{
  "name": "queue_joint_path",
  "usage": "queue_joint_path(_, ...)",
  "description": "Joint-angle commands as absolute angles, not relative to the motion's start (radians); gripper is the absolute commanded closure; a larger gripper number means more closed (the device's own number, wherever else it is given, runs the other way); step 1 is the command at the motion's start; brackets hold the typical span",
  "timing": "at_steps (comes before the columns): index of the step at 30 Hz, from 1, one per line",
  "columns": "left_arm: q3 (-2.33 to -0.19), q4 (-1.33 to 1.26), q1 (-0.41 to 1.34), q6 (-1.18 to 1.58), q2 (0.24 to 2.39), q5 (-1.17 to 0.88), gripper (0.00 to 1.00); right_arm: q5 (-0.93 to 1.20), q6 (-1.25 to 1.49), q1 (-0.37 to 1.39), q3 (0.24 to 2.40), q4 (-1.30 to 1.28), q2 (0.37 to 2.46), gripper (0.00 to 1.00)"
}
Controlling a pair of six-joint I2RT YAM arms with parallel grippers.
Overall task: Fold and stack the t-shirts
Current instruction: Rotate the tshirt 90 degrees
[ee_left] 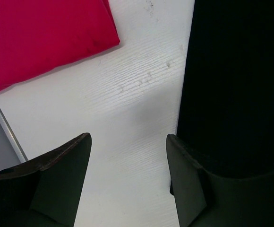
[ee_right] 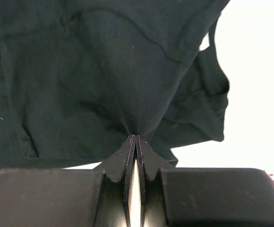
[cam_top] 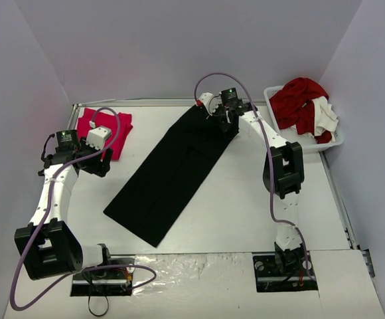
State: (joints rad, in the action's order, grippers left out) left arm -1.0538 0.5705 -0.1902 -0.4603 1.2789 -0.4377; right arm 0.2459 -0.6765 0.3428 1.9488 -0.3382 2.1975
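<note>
At frame centre, running diagonally from lower left to upper right, I see the black t-shirt (cam_top: 169, 176) lying as 1 long strip on the table (cam_top: 245, 212). The right gripper (ee_right: 135, 138) is pinched tight on its upper-right end, the cloth bunching at the fingers. The pink-red t-shirt (cam_top: 109, 123) lies folded at upper left. The left gripper (ee_left: 127, 144) hovers between the 2 shirts, fingers spread, holding nothing. A white basket (cam_top: 302, 145) of clothes sits at upper right.

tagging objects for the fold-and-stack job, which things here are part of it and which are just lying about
Job: black t-shirt, pinched by the right gripper; folded pink-red t-shirt; open left gripper.
Lying about: white basket; red and white clothes heaped in it.
</note>
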Motion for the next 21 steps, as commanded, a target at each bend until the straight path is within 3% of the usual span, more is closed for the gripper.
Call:
queue_joint_path(1,-1.069,0.578,-0.196,-0.457,1.259,-0.475,0.37,0.204,-0.650,0.339,1.928,-0.356,2.210,1.00)
queue_joint_path(11,-1.072,0.583,-0.196,-0.465,1.285,-0.471,0.37,0.167,-0.650,0.331,2.111,-0.354,2.414,1.00)
queue_joint_path(21,-1.074,0.575,-0.196,-0.468,1.305,-0.462,0.37,0.003,-0.621,0.324,2.246,-0.255,2.468,1.00)
